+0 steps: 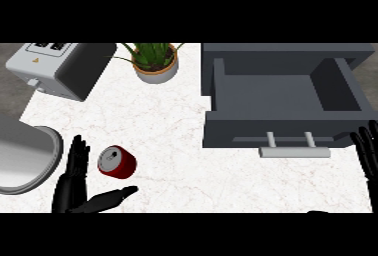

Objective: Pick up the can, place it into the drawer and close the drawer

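Left hand [74,187] spread beside the red can [117,162], which tilts, silver top toward the upper left.

A red can [117,162] lay on the white bench [184,125], just beside the open left robot hand [77,185], between its straight fingers and thumb. The grey drawer [284,100] stood pulled open. The right robot hand [366,150] rested open at the right edge. A toaster [59,67] and potted plant [155,59] sat behind.

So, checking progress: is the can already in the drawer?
No, the can lies on the counter beside the left robot hand; the open drawer holds nothing.
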You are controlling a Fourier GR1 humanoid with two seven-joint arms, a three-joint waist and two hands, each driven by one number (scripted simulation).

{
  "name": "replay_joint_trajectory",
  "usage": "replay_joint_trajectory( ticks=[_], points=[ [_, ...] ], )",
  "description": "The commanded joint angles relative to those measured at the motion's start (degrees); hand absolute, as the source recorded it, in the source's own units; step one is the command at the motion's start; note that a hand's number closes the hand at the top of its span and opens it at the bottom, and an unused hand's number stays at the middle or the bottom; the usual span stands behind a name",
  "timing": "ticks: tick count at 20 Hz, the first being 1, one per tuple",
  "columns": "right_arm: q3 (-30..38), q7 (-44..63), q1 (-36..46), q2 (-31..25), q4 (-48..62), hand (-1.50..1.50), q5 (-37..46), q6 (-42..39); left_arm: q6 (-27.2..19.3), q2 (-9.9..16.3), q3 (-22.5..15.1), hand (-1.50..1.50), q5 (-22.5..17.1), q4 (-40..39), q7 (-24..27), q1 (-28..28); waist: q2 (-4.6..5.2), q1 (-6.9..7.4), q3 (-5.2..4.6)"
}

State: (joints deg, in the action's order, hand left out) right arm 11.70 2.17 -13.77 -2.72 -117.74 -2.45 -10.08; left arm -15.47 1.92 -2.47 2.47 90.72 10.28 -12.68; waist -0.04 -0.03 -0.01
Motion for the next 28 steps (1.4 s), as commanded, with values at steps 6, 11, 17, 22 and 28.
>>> replay_joint_trajectory(
  ticks=[6,11,17,22,28],
  points=[
    [-1.9,-4.3,-3.0,2.6,1.2,-1.5,3.2,0.3,3.6,0.7,2.6,-1.5,-2.6,-5.3,4.7,-0.9,0.0,-0.03,0.01],
    [3.6,1.9,0.5,-0.6,-1.8,-1.5,-2.3,-1.2,3.4,1.0,5.6,-1.5,-3.5,-10.9,6.4,3.4,0.01,-0.1,0.01],
    [4.3,0.5,1.5,-0.9,1.1,-1.5,-2.4,-2.0,5.3,1.0,7.7,-1.5,-5.6,-17.4,10.6,3.8,0.02,-0.04,0.01],
    [-3.0,2.7,-0.2,2.6,-3.9,-1.5,2.8,1.8,4.1,0.6,8.4,-1.5,-5.5,-20.0,11.6,7.3,0.01,-0.05,0.01],
    [6.7,3.0,0.6,-1.9,-1.5,-1.5,-4.6,-3.5,2.6,-0.5,7.0,-1.5,-4.2,-21.2,9.9,9.6,0.01,-0.11,0.02]
  ],
)
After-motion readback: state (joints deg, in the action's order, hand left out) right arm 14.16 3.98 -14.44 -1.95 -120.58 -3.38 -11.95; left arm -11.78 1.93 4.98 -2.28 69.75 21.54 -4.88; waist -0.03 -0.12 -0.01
